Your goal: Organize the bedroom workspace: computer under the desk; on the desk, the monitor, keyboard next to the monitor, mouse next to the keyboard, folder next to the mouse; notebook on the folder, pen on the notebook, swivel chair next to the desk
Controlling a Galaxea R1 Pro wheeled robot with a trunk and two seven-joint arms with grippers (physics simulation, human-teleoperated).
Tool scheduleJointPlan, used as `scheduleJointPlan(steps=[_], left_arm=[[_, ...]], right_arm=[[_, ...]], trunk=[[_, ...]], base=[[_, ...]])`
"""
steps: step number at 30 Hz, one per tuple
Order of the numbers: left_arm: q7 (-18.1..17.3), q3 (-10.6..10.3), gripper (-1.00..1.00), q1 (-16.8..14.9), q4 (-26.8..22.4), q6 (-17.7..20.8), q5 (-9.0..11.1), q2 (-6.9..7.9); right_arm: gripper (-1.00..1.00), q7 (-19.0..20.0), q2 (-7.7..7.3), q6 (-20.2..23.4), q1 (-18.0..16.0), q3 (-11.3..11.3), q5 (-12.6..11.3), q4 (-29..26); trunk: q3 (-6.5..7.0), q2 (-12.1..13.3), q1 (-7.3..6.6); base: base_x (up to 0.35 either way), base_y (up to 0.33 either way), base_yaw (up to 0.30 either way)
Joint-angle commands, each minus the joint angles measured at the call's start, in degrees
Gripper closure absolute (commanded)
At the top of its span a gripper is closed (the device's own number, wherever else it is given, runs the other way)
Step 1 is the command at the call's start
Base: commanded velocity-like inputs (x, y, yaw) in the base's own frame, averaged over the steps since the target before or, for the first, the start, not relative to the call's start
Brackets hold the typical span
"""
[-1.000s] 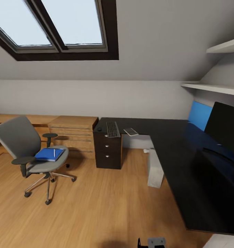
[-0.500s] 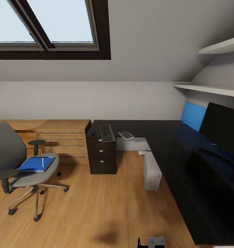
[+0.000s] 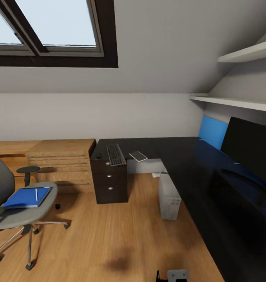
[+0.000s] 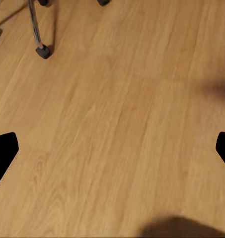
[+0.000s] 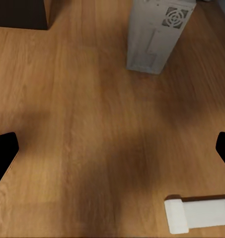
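Warm oak plank floor spreads below a dark-framed slanted skylight; under that window sits a light wooden drawer chest, with white wall shelves off to the skylight's right.

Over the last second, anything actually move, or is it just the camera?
Just the camera: the head view swung right, so everything slid left in frame. The swivel chair is now partly cut off at the edge, and more of the monitor and desk shows. Nothing was grasped or released. The folder with the pen stays on the seat; the keyboard, notebook and computer keep their places.
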Motion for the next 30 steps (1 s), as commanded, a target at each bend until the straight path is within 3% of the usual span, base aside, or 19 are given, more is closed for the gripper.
scheduleJointPlan(steps=[1,12,14,22,24,26,27,30], left_arm=[[0.30,-0.50,-1.00,-0.04,0.02,-0.13,0.36,-0.01],[0.29,-0.50,-1.00,-0.04,0.02,-0.13,0.35,-0.03],[0.29,-0.50,-1.00,-0.04,0.02,-0.13,0.34,-0.02],[0.13,-0.53,-1.00,-0.04,0.02,-0.11,0.20,0.05],[-1.02,-0.60,-1.00,-0.04,0.02,0.00,0.27,0.09],[-6.99,-0.57,-1.00,-0.04,-0.19,0.19,0.43,0.22],[-9.62,-0.54,-1.00,-0.04,-1.86,0.37,0.48,0.20],[-12.55,-0.48,-1.00,-0.04,-7.77,1.95,0.54,0.16]], right_arm=[[-1.00,-0.52,0.02,-0.02,-0.04,0.40,0.12,0.08],[-1.00,-0.28,0.02,0.06,-0.04,0.41,0.18,0.09],[-1.00,1.75,0.01,0.06,-0.06,0.41,0.18,0.09],[-1.00,2.51,0.02,0.02,-0.05,0.40,0.21,0.09],[-1.00,2.55,0.02,-0.05,-0.04,0.41,0.21,0.04],[-1.00,2.57,0.07,-0.22,-0.07,0.52,0.23,-0.27],[-1.00,2.55,0.16,-0.31,-0.07,0.57,0.25,-0.87],[-1.00,2.52,0.30,-0.15,-0.09,0.61,0.22,-4.33]], trunk=[[-0.06,-0.04,0.03],[-0.06,-0.04,0.03],[-0.06,-0.04,0.03],[-0.06,-0.04,0.03],[-0.06,-0.04,0.03],[-0.06,-0.04,0.03],[-0.06,-0.04,0.03],[-0.06,-0.04,0.03]], base=[[0.270,0.207,-0.008],[0.273,0.210,-0.002],[0.298,0.168,0.000],[0.318,0.039,0.000],[0.322,0.002,0.000],[0.323,0.001,0.000],[0.324,0.000,0.000],[0.324,0.000,0.000]])
